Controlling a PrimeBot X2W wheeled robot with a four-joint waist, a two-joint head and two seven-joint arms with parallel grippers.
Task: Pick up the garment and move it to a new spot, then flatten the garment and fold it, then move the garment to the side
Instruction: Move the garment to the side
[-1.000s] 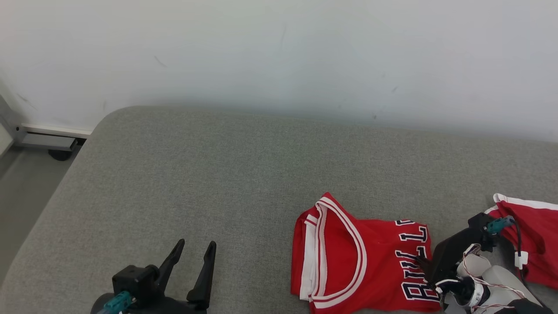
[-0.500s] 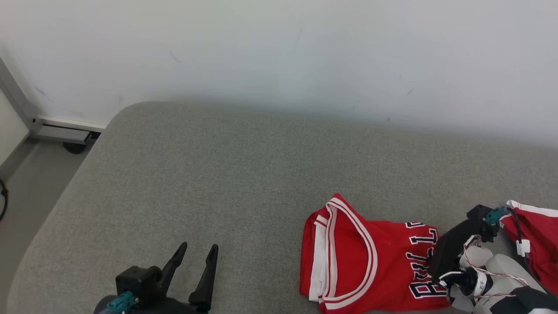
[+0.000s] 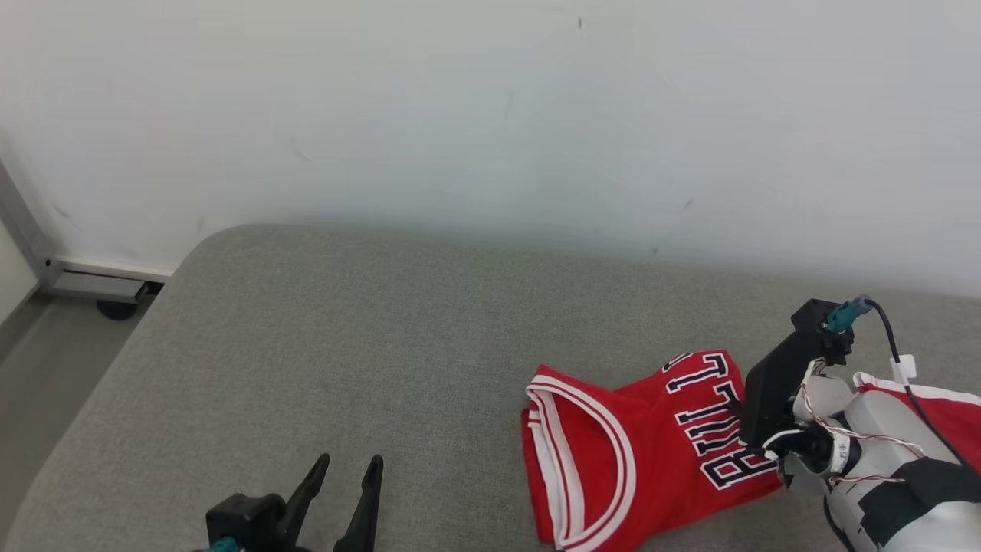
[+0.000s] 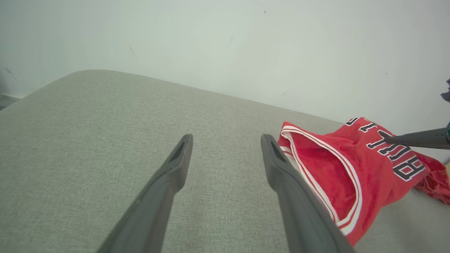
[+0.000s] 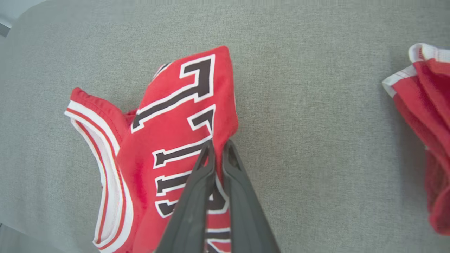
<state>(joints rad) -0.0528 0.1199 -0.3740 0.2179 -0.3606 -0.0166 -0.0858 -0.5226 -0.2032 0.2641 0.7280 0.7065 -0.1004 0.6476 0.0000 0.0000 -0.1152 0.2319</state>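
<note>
1. A pale wall (image 3: 490, 115) rises behind everything; it carries a few faint scuffs.
2. A grey cushion (image 3: 345, 345) spreads wide in front of it; its left end is rounded and its cloth is bare across the left and middle.
3. The red jersey (image 3: 651, 452) lies on the right part of the cushion, near the front edge; the white-trimmed collar (image 3: 582, 460) end rests on the cloth, while the end with dark lettering (image 5: 182, 105) is pulled up into a peak.
4. A second red garment (image 5: 432, 123) lies further right; a strip of bare cushion separates it from the jersey.
5. The right claw (image 5: 218, 144) is clamped on the jersey; its two dark fingers are pressed together with a fold of the lettered cloth between them; the rest of the jersey hangs away to the claw's left and down to the cushion.
6. The left claw (image 4: 226, 140) stands apart, fingers spread over bare cushion and holding nothing; the jersey lies to its right, clear of it, with the collar end nearest.
</note>
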